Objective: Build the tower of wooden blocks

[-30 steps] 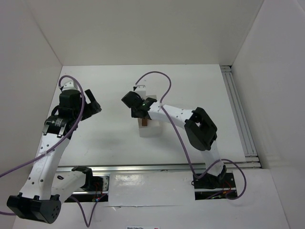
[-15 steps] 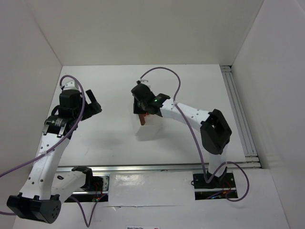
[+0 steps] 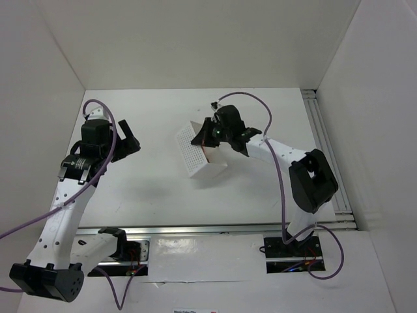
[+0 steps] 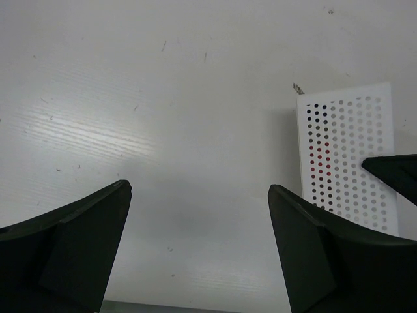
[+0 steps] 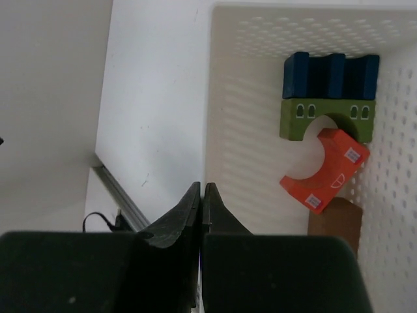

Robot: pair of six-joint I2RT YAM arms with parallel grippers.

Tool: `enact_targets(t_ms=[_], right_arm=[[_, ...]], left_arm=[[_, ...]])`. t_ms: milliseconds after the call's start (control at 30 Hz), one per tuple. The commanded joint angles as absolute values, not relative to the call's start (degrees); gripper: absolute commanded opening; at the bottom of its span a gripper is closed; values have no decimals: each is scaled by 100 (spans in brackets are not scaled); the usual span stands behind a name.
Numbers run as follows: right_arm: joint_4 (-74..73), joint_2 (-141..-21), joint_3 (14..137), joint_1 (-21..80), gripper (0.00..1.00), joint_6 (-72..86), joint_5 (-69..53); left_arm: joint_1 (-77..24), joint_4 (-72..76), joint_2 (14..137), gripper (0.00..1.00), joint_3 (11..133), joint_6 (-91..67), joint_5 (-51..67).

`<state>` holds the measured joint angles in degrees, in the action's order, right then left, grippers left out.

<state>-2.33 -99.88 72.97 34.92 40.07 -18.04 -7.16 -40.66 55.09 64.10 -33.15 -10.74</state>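
Top and wrist views, bin-tipping step. The white perforated plastic bin (image 3: 197, 155) lies near the middle of the counter (image 3: 150, 189), tilted so that its dotted long side wall faces about 9 o'clock. The right hand (image 3: 210, 135) sits at the bin's 1 o'clock corner with its jaws closed flat together, and we read them as pinching the thin bin wall, though the contact itself is partly hidden. The left hand (image 4: 199, 195) hangs at 9 o'clock, well apart from the bin, with its jaws spread wide and nothing between them.

All four task pieces are inside the bin, none of them stacked:
- The blue crenellated wooden block (image 5: 331, 75) lies at 12 o'clock in the group.
- The green wooden arch with painted windows (image 5: 324, 119) touches it just below.
- The red-orange wooden arch (image 5: 324, 171) leans tilted against the green one at its 6 o'clock.
- The plain brown wooden block (image 5: 335, 225) rests below it, against the wall.

We judge the step to be spilling these pieces onto the counter. To do it well, we would keep the pinch firm on the wall and pivot the bin slowly about its lower edge. The mouth should point toward open counter that both arms can reach, so that the blocks slide out rather than bounce or scatter.
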Motion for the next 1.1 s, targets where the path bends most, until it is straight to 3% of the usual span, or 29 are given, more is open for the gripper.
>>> enact_targets(t_ms=[0,367,633,1067], right_arm=[[1387,-9632,7093,3244,0,4350,-3257],[4893,-10151,5933,2506,0,6326,-4824],[8889,-11205,5449,2118,0,9013,-5142],[10827,-11961,5388,2065,0,10422,-4966]], left_arm=[[-686,-3876,5537,99,6609,-3278,-1020],[-633,-3771,5537,99,6452,-3384,-905],[-633,-3710,5643,99,6451,-3437,-853],[-633,-3604,5695,99,6398,-3437,-791]])
